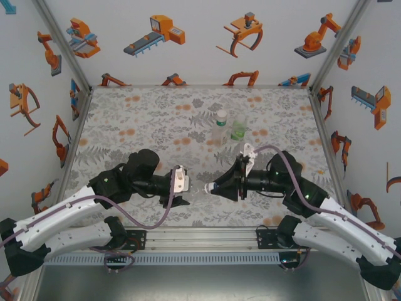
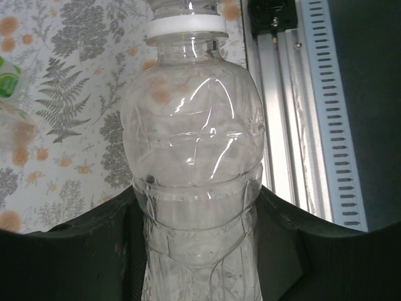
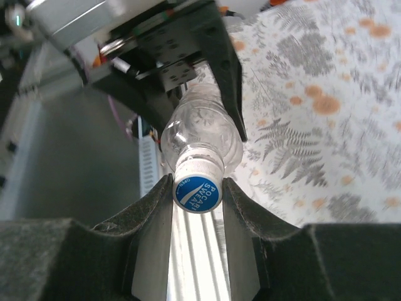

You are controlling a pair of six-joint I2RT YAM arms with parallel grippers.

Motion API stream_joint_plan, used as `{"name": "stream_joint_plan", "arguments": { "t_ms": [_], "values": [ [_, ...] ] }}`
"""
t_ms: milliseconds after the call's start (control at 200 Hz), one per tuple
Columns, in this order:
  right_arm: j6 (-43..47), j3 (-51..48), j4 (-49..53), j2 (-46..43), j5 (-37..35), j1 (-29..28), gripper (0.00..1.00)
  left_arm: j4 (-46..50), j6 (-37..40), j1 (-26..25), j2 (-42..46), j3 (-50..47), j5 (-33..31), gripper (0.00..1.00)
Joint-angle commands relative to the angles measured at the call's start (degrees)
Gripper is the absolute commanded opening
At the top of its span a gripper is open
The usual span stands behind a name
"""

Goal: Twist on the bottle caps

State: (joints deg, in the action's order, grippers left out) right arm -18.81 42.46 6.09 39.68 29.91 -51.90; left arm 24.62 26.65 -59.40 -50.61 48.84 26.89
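The cap (image 3: 197, 188), white ribbed sides with a blue printed top, sits on the mouth of the clear bottle (image 3: 200, 135), which lies sideways in the air above the table (image 1: 138, 125). Looks like the screwing-on step is underway. How far down the thread the cap is, can't tell.

To do this well, the robot wants the cap square to the neck. It should twist about the bottle's long axis with a light push toward the bottle, while the body is stopped from spinning. Cross-threading is the main risk imo.

The right fingers (image 3: 153, 216) are nearly closed, pinching the cap from both sides. The left fingers (image 2: 279, 238) are closed in around the bottle's body, below its shoulder. Two more bottles (image 1: 220, 125) stand behind the held one, further from the arms.
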Motion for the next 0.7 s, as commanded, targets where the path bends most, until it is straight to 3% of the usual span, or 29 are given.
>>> {"name": "stream_joint_plan", "arguments": {
  "t_ms": [0, 115, 280, 360, 626, 696],
  "values": [
    [-24.5, -1.8, 1.4, -0.3, -11.9, -0.2, 0.0, -10.7, 0.3, -0.9, -0.2, -0.4, -0.3, 0.0],
    [-39.8, -1.7, 6.7, 0.2, -18.1, -0.1, 0.0, -12.3, 1.3, -0.9, -1.3, -0.5, 0.5, 0.0],
    [-56.8, -3.0, 7.3, 0.9, -21.5, -0.1, 0.0, -13.0, 2.1, -1.0, -2.8, -0.5, 1.0, 0.0],
    [-64.3, -2.9, 12.8, 1.3, -23.8, -0.1, 0.0, -13.9, 1.7, -1.0, -3.3, -0.7, -0.1, 0.0],
    [-63.7, -1.6, 12.8, 3.4, -24.1, -0.1, 0.11, -13.5, 0.9, -1.1, -4.7, -0.3, -3.3, 0.0],
    [-62.1, -0.4, 13.4, 3.2, -25.3, -0.1, 0.18, -12.9, 0.8, -1.1, -4.9, 0.2, -3.9, 0.0]
  ]
}}
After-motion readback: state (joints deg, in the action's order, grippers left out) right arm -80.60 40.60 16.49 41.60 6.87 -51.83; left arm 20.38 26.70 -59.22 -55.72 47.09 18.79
